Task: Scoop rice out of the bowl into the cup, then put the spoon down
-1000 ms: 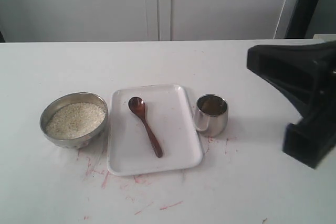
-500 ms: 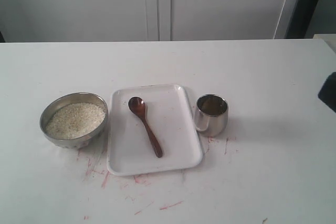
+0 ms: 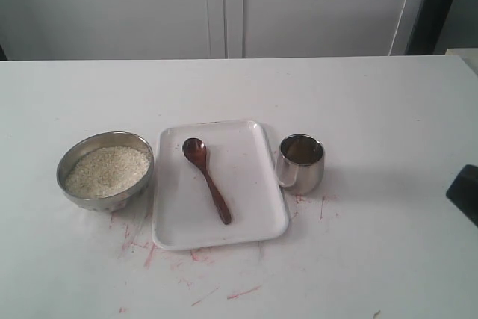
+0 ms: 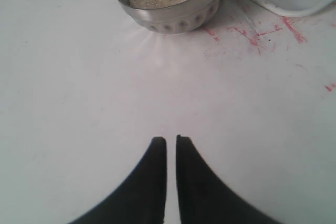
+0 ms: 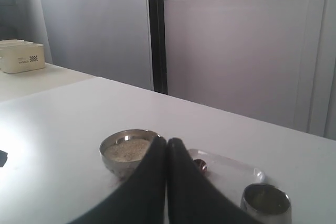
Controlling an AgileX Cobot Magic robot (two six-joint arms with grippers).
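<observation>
The steel bowl (image 3: 75, 156) stands at the table's left, filled with rice (image 3: 106, 170). The reddish-brown spoon (image 3: 208, 180) lies on the white tray (image 3: 258, 222) in the middle, held by nothing. To the tray's right is the steel cup (image 3: 302, 162), upright. My left gripper (image 4: 171, 140) hovers low over bare table short of the bowl (image 4: 173, 17), fingers almost together with nothing between them. My right gripper (image 5: 167, 141) is shut and empty, back from the table, facing the bowl (image 5: 116, 165), spoon (image 5: 200, 166) and cup (image 5: 265, 205). Only a dark corner of the right arm (image 3: 464, 193) shows in the exterior view.
Red scribble marks (image 3: 142, 240) stain the table around the tray's near edge. White cabinet doors (image 3: 224, 5) stand behind the table. A small white box (image 5: 21, 57) sits on a side surface far off in the right wrist view.
The right arm, large at the right of the exterior view a second ago, has drawn back to that edge. Bowl, spoon, tray and cup have not moved.
</observation>
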